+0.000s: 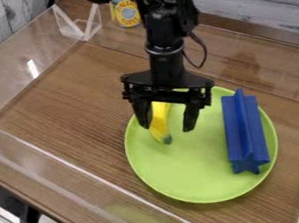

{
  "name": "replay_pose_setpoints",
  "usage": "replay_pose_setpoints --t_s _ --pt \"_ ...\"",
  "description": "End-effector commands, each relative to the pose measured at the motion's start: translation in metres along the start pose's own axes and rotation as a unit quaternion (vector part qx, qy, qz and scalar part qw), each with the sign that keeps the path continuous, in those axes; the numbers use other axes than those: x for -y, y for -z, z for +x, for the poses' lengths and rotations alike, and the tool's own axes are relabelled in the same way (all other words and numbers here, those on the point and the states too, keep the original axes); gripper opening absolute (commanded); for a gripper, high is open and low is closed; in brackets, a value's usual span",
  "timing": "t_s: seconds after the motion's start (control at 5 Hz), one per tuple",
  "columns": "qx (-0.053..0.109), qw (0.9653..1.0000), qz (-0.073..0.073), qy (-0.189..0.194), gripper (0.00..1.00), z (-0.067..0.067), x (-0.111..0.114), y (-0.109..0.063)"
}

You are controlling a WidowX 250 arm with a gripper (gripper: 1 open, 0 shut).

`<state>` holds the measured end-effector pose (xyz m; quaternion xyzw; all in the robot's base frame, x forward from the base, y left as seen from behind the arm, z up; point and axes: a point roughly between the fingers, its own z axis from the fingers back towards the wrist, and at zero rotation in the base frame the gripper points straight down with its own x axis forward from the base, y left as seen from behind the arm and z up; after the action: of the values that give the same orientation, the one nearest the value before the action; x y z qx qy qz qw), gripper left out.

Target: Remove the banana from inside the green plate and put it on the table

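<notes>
Tool (pixel 169 115) pointed straight down with jaws spread wide, gripping nothing, banana (pixel 159 122) between its fingers on the green plate (pixel 187 180), blue block (pixel 244 131) lay right of tool, wood table (pixel 71 102) beneath.

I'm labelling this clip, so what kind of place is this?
Probably a robot lab test bench: a brown wood-grain tabletop fenced by clear acrylic walls, with a small yellow toy banana on a lime-green round plate.

banana (pixel 158 123): yellow, lying inside green plate (pixel 186 175) | plate: on table (pixel 71 102)
</notes>
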<state>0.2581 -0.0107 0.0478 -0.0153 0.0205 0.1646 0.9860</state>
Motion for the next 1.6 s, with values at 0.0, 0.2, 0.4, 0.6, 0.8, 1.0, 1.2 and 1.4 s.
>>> replay_pose_setpoints --t_s 0.0,0.2,0.4,0.6,0.8,1.0,1.2,1.4 --pt "0.017 0.9998 0.0 0.005 1.0 0.0051 0.0029 -0.0061" --pt "0.018 0.9998 0.005 0.01 1.0 0.0062 0.0038 -0.0065" --pt "0.018 0.9997 0.009 0.015 1.0 0.0074 0.0049 -0.0074" --pt "0.018 0.9996 0.013 0.019 1.0 0.0084 0.006 -0.0089" --pt "0.018 0.9994 0.016 0.024 1.0 0.0093 0.0073 -0.0109" --pt "0.018 0.9994 0.016 0.027 1.0 0.0093 0.0082 -0.0119" --pt "0.017 0.9993 0.016 0.029 1.0 0.0092 0.0091 -0.0126" --pt "0.016 0.9992 0.016 0.032 1.0 0.0087 0.01 -0.0137"
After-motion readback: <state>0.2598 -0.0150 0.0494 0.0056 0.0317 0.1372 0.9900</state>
